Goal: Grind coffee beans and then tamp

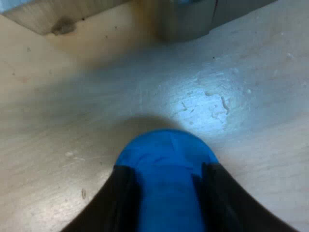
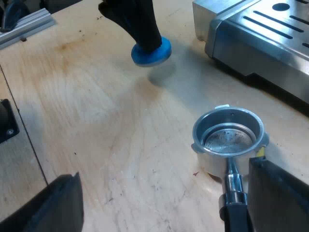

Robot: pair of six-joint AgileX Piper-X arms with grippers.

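Holds the blue tamper (image 1: 166, 150) up just above the counter (image 1: 58, 121).
Squeezes it tight in the jaws of the left gripper (image 1: 166, 181), a little way from the espresso machine (image 2: 270, 38). Has the right gripper (image 2: 169, 208) jaws wide apart around the dark handle (image 2: 236, 215) of the metal holder (image 2: 229, 137), down on the counter near the machine.

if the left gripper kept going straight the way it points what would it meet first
Probably the pale wooden tabletop: the round blue tamper held in the jaws of the left gripper leads, with bare wood just beyond it. The gap between them is unclear.
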